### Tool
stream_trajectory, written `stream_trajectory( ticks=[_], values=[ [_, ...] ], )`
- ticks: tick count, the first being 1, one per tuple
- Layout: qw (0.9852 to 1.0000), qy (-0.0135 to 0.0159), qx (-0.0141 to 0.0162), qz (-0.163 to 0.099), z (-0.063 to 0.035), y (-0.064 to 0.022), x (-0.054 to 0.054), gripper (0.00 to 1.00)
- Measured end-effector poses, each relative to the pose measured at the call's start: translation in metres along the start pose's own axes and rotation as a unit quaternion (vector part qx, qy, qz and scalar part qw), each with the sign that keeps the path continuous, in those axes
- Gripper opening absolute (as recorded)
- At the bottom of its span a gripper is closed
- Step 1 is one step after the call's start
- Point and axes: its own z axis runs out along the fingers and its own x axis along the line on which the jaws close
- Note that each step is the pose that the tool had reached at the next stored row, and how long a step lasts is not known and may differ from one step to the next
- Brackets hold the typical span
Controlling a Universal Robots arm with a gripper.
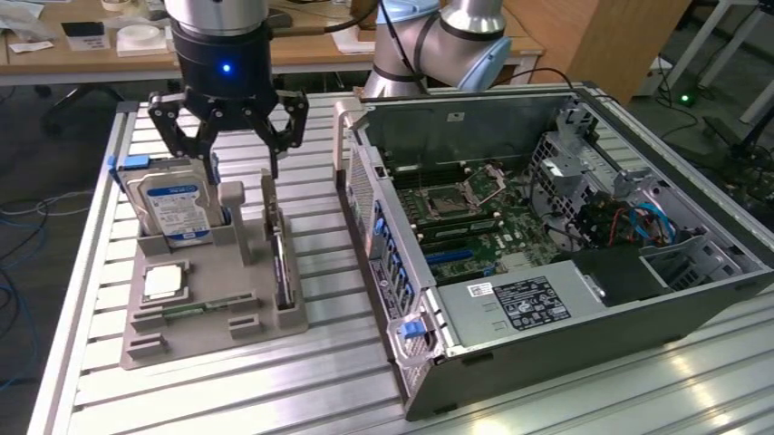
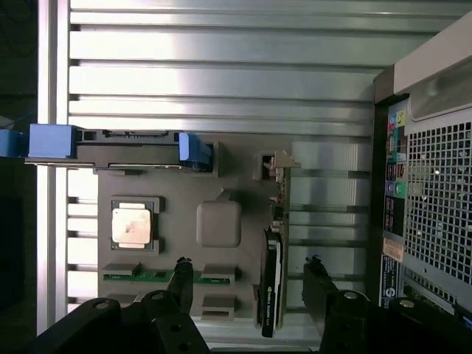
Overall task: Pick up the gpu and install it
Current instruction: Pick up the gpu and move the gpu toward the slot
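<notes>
The gpu (image 1: pixel 281 263) is a thin dark card standing on edge in a slot of the grey holder (image 1: pixel 206 326), on the side nearest the computer case. In the wrist view the gpu (image 2: pixel 271 284) appears edge-on, with its metal bracket end (image 2: pixel 274 166) farther from the camera. My gripper (image 1: pixel 236 163) hangs open above the holder, over the gap between the hard drive and the gpu. In the wrist view my gripper (image 2: pixel 249 284) has the card between its two black fingers (image 2: pixel 182 284), nearer the other finger and apart from both.
The holder also carries a silver hard drive (image 1: pixel 176 208) with blue rails, a square processor (image 1: pixel 163 281) and a green memory stick (image 1: pixel 194 310). An open computer case (image 1: pixel 604 308) lies on the exterior view's right with its motherboard (image 1: pixel 484 217) exposed. The slatted aluminium table (image 1: pixel 242 390) has raised edges.
</notes>
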Motion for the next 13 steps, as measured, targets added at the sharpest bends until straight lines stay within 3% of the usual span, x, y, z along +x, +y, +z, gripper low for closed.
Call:
stream_trajectory(
  ticks=[6,11,13],
  values=[
    [1.0,-0.0014,0.0003,0.0,0.0046,-0.0106,0.0,0.71],
    [1.0,-0.0099,0.0005,-0.001,0.0081,-0.0119,-0.001,0.71],
    [0.9999,-0.0114,0.0005,-0.001,0.0105,-0.0119,-0.002,0.71]
  ],
)
